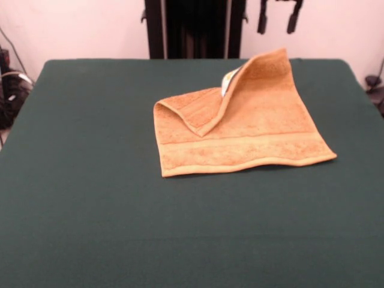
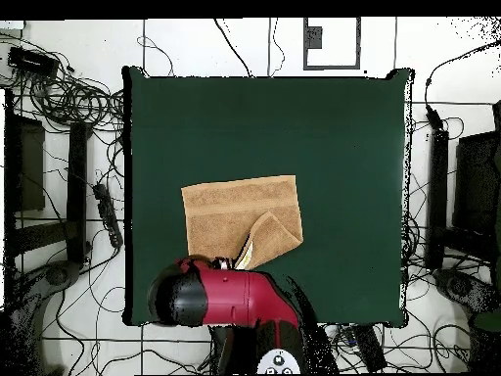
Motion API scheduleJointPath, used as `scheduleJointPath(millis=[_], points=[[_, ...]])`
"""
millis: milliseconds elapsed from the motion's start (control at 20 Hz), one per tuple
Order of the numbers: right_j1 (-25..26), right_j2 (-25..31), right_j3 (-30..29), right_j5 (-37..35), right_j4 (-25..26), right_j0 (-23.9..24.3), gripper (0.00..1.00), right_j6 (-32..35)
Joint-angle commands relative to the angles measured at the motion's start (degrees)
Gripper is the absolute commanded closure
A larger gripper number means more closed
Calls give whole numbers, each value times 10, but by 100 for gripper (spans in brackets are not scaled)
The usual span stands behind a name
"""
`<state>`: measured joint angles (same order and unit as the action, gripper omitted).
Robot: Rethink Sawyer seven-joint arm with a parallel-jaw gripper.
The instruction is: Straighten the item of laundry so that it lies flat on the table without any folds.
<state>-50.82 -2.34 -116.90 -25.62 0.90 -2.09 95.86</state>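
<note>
The soft, light towel (image 1: 240, 135) is lying mid-table (image 1: 90, 210), its 12 o'clock corner folding over limply and looking best pinched there, while the gripper (image 1: 277, 17) is hanging above, jaws apparently apart.

One orange towel (image 1: 240, 129) on one green tabletop (image 1: 90, 198) — one red arm (image 2: 230, 297) over it — and one white tag (image 1: 228, 80) showing.
</note>
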Motion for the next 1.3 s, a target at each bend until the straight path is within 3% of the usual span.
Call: scheduleJointPath(millis=[50,350,1300], points=[[94,61,77,22,-31,5,0,86],[151,87,85,93,-19,33,0,71],[169,98,59,129,20,75,0,54]])
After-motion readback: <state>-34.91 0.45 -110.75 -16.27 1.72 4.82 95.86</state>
